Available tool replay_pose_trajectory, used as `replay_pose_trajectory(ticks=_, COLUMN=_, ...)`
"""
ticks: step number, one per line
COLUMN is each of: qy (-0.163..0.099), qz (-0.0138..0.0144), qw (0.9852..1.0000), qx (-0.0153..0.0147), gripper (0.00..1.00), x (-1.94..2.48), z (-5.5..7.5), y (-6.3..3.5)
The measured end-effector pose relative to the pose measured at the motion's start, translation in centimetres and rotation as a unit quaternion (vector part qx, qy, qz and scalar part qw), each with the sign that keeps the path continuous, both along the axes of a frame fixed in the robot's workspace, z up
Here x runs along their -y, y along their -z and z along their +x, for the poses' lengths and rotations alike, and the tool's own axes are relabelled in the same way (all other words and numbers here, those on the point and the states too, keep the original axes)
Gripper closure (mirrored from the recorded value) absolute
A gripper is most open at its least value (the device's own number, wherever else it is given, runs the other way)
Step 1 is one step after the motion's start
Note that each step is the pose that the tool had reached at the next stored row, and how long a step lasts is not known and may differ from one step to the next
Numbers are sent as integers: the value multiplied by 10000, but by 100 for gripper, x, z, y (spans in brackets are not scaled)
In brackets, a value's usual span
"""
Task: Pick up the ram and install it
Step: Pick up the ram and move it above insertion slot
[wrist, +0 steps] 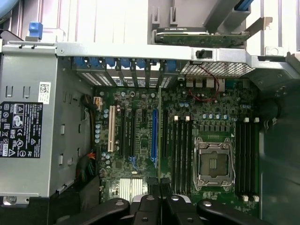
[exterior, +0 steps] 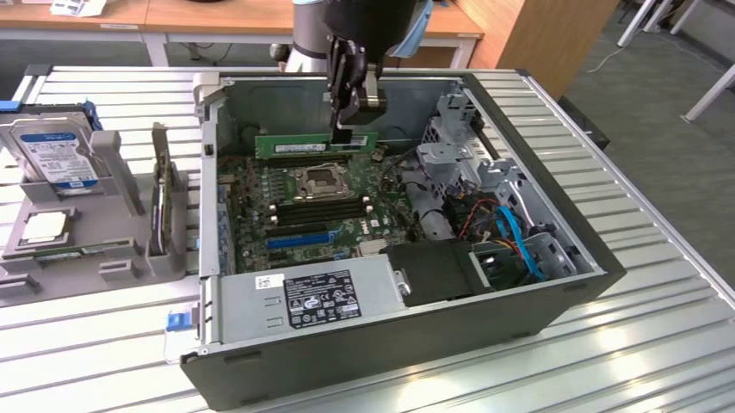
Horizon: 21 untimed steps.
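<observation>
The ram [exterior: 316,144] is a narrow green stick with a white label, hanging level inside the open computer case [exterior: 552,301], above the far end of the motherboard [exterior: 305,219]. My gripper [exterior: 344,133] comes down from above and is shut on the stick near its end toward the exterior view's right. In the wrist view the ram [wrist: 159,136] shows edge-on as a thin green line running out from between the black fingertips [wrist: 149,202]. It hangs over the board between the blue slot [wrist: 153,133] and the black memory slots [wrist: 180,150], clear of them.
The processor socket [exterior: 319,181] sits just past the memory slots. A power supply [exterior: 310,297] fills the case's near end, and a drive cage with cables [exterior: 471,172] lines the exterior view's right. A grey stand outside holds a hard drive [exterior: 58,155], a processor chip [exterior: 44,225] and a card [exterior: 161,198].
</observation>
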State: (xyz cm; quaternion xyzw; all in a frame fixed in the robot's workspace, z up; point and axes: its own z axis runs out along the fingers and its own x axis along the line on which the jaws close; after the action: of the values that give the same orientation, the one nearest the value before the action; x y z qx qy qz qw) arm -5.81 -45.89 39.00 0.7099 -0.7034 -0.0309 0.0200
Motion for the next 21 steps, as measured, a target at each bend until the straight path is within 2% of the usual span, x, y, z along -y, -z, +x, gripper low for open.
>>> replay_pose_trajectory(ticks=2, qy=0, qz=-1, qw=10000, qx=28, gripper=88, x=0, z=0, y=-1)
replay_pose_trajectory(ticks=5, qy=-2, qz=0, qw=10000, qx=96, gripper=88, x=0, z=0, y=0)
replay_pose_trajectory(ticks=13, qy=-1, qz=-1, qw=10000, qx=99, gripper=88, x=-9, z=0, y=-1)
replay_pose_trajectory(ticks=21, qy=-2, qz=4, qw=10000, qx=99, gripper=88, x=-78, z=0, y=6)
